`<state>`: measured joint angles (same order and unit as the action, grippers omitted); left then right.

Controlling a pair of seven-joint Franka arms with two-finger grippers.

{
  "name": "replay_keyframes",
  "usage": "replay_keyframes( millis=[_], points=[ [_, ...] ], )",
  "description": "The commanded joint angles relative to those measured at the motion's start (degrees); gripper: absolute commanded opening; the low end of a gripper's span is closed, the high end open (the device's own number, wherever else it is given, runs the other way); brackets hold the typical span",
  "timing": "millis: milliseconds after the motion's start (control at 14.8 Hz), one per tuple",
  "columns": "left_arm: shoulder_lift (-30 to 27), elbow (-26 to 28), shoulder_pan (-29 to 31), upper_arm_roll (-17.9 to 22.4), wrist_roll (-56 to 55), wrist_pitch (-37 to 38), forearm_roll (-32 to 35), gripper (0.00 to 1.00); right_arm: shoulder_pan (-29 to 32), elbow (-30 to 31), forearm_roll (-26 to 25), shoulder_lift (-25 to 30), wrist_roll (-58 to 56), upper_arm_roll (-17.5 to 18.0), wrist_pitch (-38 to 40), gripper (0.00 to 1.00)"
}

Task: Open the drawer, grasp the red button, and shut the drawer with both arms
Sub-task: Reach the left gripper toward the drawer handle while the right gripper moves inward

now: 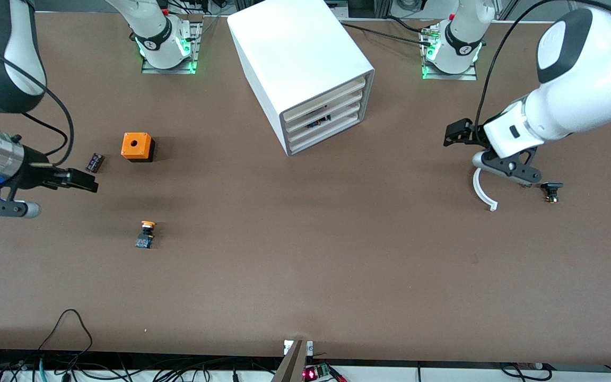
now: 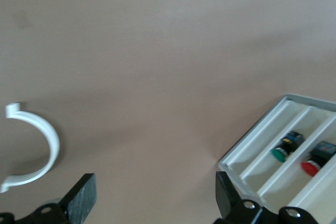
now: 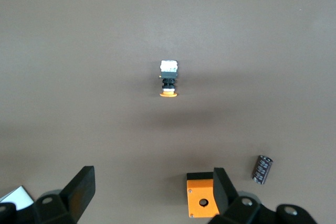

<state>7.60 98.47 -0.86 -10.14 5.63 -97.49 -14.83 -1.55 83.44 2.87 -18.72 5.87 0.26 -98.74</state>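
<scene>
- I judge the task barely begun: the cabinet (image 1: 305, 74) sits on the surface with its drawer (image 1: 322, 120) at most a crack open in the front view.
- The button (image 2: 311, 167), red-capped, lies in a tray compartment in the left wrist view; nothing is grabbed.
- My left pincer (image 1: 504, 164) hangs open and empty over the surface toward the left arm's end, by a white curved clip (image 1: 483, 193).
- My right pincer (image 1: 80, 179) waits open and empty near the orange cube (image 1: 137, 146).
- Pulling, picking and closing all remain.

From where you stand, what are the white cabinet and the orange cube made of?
The cabinet looks like smooth matte plastic: even white faces, rounded edges, no grain. The orange cube also looks plastic, probably moulded: flat uniform colour, a clean round hole on top, a black base beneath.
</scene>
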Motion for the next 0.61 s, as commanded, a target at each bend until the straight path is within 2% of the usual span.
replay_keyframes(
  millis=[0,338,540],
  points=[
    [3.99,-4.43,-0.37,-0.41,1.14,1.69,-6.41,1.00,0.32,-0.82,0.56,-3.33,-0.07,0.35,-2.50,0.99],
    [10.49,-4.43,-0.28,-4.71,1.31,3.71,-23.72,1.00,-0.90,-0.21,0.91,-9.40,0.02,0.53,-9.53,0.99],
    [12.95,-3.73,0.50,-5.16,9.80,3.80,-28.06,1.00,-2.31,-0.21,0.83,-11.68,-0.07,0.53,-12.52,0.99]
  ],
)
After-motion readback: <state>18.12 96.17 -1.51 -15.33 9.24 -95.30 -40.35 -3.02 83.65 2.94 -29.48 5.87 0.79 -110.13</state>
